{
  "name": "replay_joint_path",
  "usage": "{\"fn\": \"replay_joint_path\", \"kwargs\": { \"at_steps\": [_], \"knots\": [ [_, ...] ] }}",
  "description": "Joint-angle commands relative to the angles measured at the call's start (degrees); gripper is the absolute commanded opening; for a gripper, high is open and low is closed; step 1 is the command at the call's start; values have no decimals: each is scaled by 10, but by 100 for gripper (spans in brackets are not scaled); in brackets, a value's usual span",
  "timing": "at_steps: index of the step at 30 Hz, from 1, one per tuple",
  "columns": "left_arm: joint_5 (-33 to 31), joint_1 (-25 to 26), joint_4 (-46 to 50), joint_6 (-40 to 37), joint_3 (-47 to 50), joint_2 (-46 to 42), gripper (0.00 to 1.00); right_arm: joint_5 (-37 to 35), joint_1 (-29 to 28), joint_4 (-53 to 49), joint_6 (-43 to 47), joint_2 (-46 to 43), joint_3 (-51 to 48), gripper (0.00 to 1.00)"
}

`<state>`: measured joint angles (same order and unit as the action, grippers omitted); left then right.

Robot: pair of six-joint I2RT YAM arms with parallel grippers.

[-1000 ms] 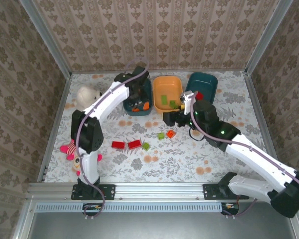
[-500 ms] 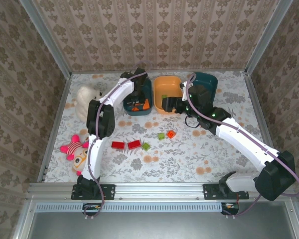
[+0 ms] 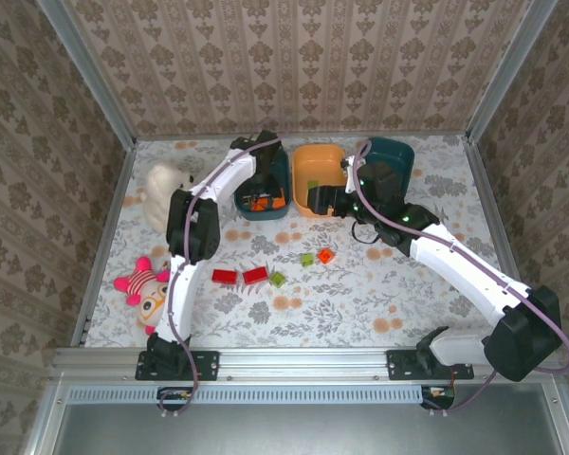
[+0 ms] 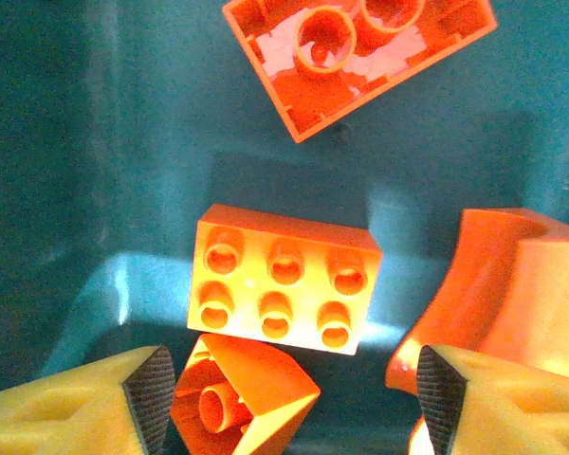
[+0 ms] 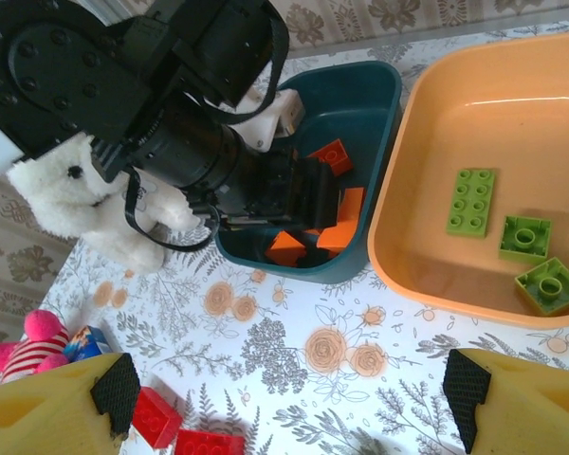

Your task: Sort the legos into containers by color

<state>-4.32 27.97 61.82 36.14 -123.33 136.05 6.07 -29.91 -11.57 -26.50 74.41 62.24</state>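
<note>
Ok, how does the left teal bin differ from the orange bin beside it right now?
The left teal bin is dark teal and holds orange bricks; the orange bin holds light green bricks. The left end effector is down inside the teal bin, open, not the orange bin. Both are shallow, rounded bins of like size, side by side.

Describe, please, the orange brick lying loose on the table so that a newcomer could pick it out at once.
Find the orange bin, the middle one in the row at the back of the flowered table. In front of it two bricks lie side by side; the orange brick is the right-hand one, beside a green brick. The other loose bricks are red or green.
</note>
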Motion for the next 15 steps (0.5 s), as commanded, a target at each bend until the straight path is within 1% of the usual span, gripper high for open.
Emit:
{"fn": "replay_joint_path", "kwargs": {
  "at_steps": [1,4,6,8,10,13,15],
  "knots": [
    [3,-7,18,1,-27,-65,75,2,-9,-24,35,7,18,86],
    [-6,-8,25,12,-18,-113,76,-4,-31,-29,77,8,17,86],
    [-19,-6,9,30,29,-177,76,-5,-58,-29,117,14,19,86],
    [-26,-8,-31,59,113,-262,77,3,-87,-25,150,28,24,86],
    [-29,-9,-76,95,234,-366,77,21,-117,-20,181,48,35,86],
    [0,-14,-122,118,405,-506,82,40,-169,-27,221,108,65,85],
    [16,-14,-120,133,502,-596,82,48,-201,-30,236,146,86,85]
  ]
}}
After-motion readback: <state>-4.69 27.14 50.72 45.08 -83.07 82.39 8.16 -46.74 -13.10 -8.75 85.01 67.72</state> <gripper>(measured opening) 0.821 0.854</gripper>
